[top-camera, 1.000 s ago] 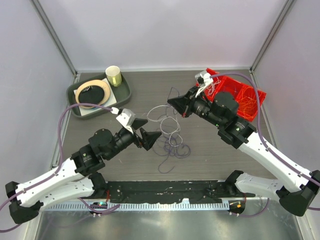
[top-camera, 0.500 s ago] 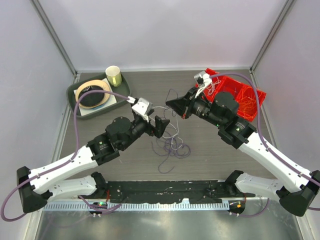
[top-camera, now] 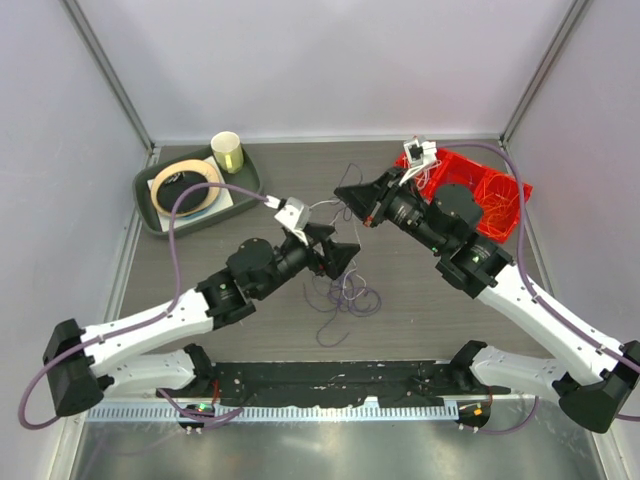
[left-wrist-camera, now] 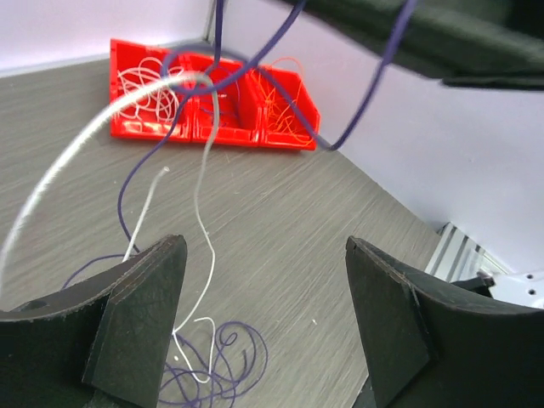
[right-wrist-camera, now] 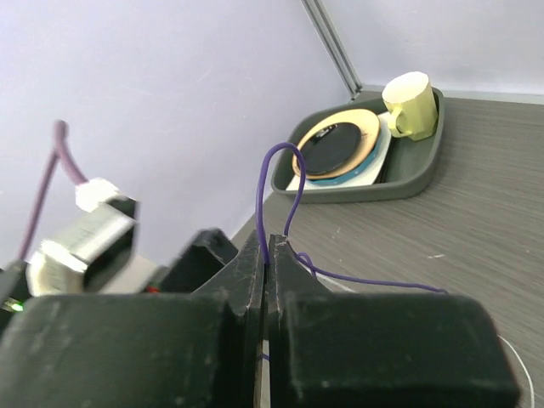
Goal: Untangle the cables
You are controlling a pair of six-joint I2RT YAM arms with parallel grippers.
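**From above.** My right gripper point(top-camera: 346, 193) is clenched on the purple cable point(top-camera: 347, 177), held up just above the middle of the frame. My left gripper point(top-camera: 340, 250) sits just below it, spread and holding nothing. Under both, the rest of the cables point(top-camera: 346, 295) lie in loose coils on the table point(top-camera: 250, 330) at centre. I think the loops are threaded through one another. If I haul the right side higher, the whole heap may rise and cinch into a knot.

**Left wrist.** My fingers point(left-wrist-camera: 136, 323) stand wide apart along the bottom edge. The white cable point(left-wrist-camera: 204, 212) hangs between them, and a purple strand drops just left of it. Both run down to the coils at lower centre. If I close here I could pinch both colours at once, or miss wires this thin. Either way I would be tugging against my own right hand. The red bin point(left-wrist-camera: 293, 136), upper left, holds white and orange wires and is well apart.

**Right wrist.** My pads are pressed together on the purple cable, which arches up above the tips at centre. A wire this thin could slide out under load. A dark part of my left arm looms just beyond the tips, so the two grippers could knock together. The cup point(right-wrist-camera: 410, 104) and tray point(right-wrist-camera: 408, 183), upper right, are well clear.
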